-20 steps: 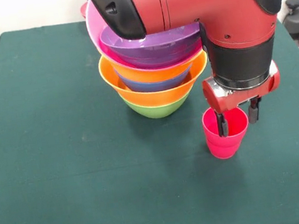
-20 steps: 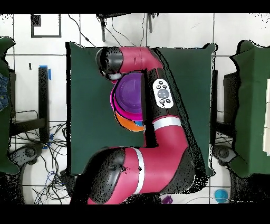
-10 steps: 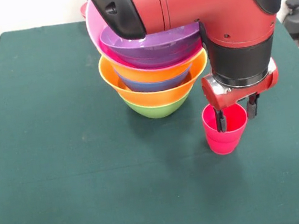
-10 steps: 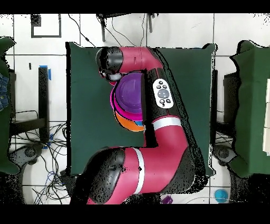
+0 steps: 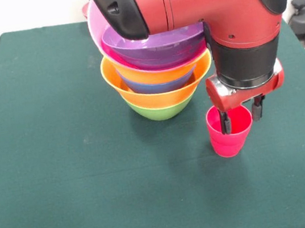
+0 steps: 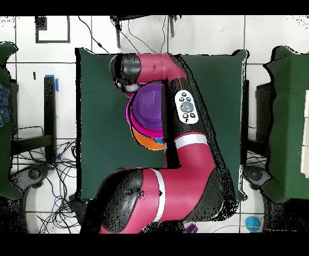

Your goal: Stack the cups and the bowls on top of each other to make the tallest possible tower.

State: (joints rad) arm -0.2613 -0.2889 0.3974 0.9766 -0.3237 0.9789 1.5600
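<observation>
Front view: the claw grips the red cup by its rim, one finger inside and one outside, at about 4 o'clock from the tower. The cup seems to rest on the green tabletop, though contact is hard to judge. Overhead, the arm hides cup and claw; the purple bowl tops the stack.

Green-clothed table carries the tower and 1 red cup
</observation>
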